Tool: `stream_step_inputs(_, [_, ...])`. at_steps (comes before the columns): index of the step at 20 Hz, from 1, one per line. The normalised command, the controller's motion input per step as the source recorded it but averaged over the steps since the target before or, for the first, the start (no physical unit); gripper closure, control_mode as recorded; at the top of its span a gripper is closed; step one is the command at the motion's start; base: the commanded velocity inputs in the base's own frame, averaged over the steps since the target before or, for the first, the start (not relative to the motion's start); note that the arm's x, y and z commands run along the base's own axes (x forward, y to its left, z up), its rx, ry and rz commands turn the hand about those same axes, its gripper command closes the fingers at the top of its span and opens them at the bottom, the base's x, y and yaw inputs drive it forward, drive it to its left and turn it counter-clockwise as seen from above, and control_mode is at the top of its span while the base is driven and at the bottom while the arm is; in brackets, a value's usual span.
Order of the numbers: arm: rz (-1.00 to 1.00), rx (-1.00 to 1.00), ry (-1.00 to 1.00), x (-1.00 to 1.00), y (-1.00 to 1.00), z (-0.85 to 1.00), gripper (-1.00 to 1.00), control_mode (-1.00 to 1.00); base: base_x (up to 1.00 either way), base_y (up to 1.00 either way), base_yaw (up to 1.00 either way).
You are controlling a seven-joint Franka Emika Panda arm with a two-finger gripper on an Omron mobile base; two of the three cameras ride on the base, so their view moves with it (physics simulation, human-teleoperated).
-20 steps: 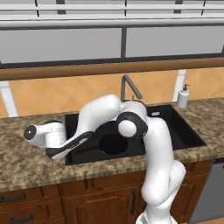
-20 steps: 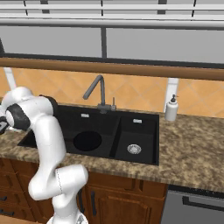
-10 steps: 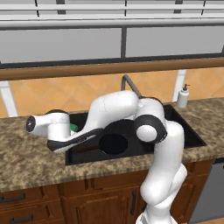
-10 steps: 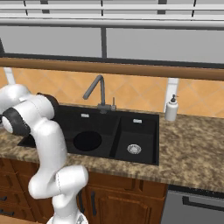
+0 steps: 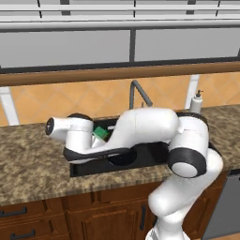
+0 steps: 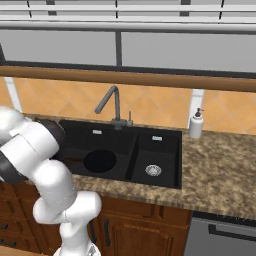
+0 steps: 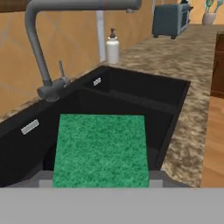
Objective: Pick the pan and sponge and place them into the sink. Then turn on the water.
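fingers: clamped on the sponge [image 7: 99,150], green side showing
spot: over the sink's [image 7: 173,103] large basin
pan [image 6: 100,161]: sitting in that basin

Speckled brown granite counter [image 6: 220,175] over dark wood cabinets [image 5: 33,220]. Orange diamond-tile backsplash [image 6: 155,107] under a wooden ledge [image 5: 117,74]. Grey window panes [image 6: 185,52] above. White soap dispenser [image 6: 195,124] on counter.

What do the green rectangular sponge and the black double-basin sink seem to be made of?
Green rectangular sponge: likely a coarse scouring fibre, judging by its speckled, rough top.
Black double-basin sink: perhaps matte composite or coated metal; its walls look dull, without gleam. The rendering leaves this open.
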Motion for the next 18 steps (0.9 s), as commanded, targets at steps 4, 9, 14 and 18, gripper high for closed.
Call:
stream_step_inputs(4, [-0.24,0.11,-0.34,-1.0,-0.72,0.0,1.0,-1.0,0.0,0.0,0.0])
stream_step_inputs(9, [-0.25,0.24,-0.19,-0.71,-0.62,0.0,1.0,-1.0,0.0,0.0,0.0])
stream_step_inputs(14, [-0.16,0.23,0.0,0.01,-0.29,-0.05,1.0,-1.0,0.0,0.0,0.0])
stream_step_inputs(18, [-0.12,0.0,0.0,0.42,-0.02,-0.25,1.0,-1.0,0.0,0.0,0.0])
